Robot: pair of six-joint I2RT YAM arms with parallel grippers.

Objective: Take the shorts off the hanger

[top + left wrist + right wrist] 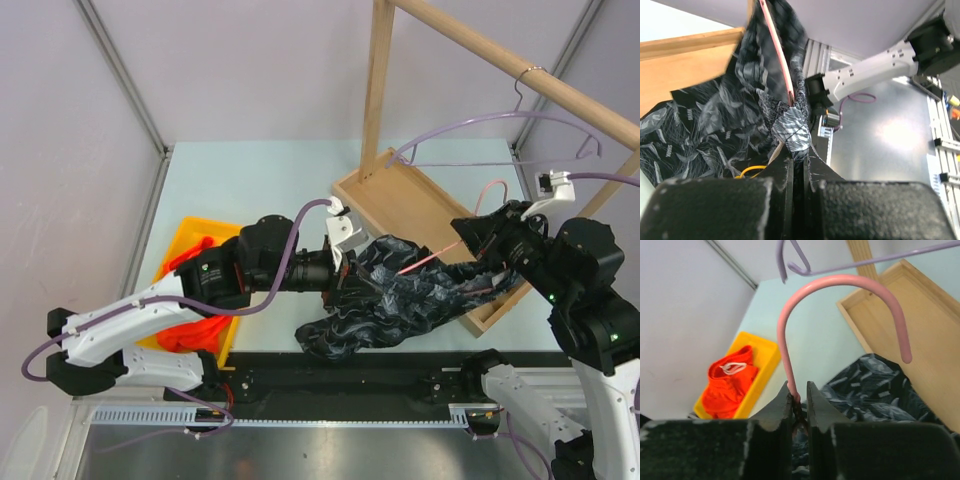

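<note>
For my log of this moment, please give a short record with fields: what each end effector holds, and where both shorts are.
left end effector: shut on dark patterned shorts
right end effector: shut on pink hanger, below its hook
dark patterned shorts: over wooden tray near edge, pink hanger wire inside the fabric, not yet off
orange shorts: in yellow bin, loose

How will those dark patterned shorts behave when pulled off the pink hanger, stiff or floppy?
Probably floppy: the dark shorts hang in crumpled folds. Likely light, since a small pinch by the left fingers holds them bunched. They may snag, as the pink hanger sits inside the fabric.
</note>
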